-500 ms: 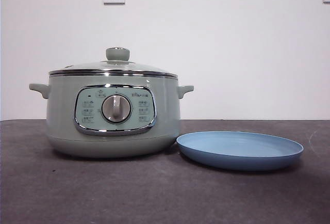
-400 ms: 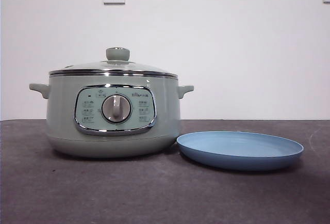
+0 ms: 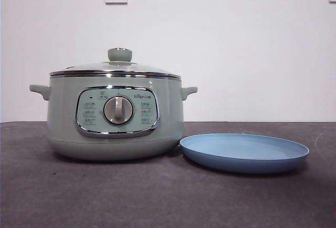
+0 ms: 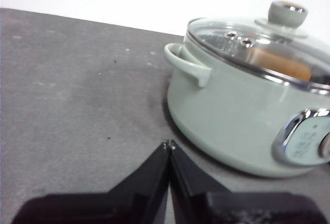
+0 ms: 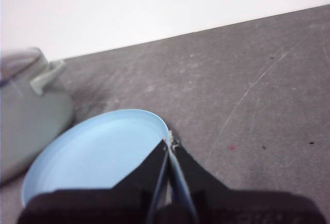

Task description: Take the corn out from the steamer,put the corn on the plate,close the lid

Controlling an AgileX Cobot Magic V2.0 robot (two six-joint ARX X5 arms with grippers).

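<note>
- Waiting marks this moment: no step is begun, and the lid [image 3: 116, 66] sits shut on the steamer [image 3: 114, 116].
- Corn [image 4: 281, 64] shows as an orange shape through the glass in the left wrist view, probably lying inside; the glare blurs its outline.
- Plate [image 3: 244, 153] lies bare on the tabletop [image 3: 157, 196], just beside the steamer.
- Left end effector [image 4: 169, 144] is clenched on nothing, above the tabletop near the steamer's handle.
- Right end effector [image 5: 170, 142] is clenched on nothing, over the plate's rim.
- Next, I judge, an end effector must release, reach the knob [image 3: 119, 54] and lift the lid clear.
</note>
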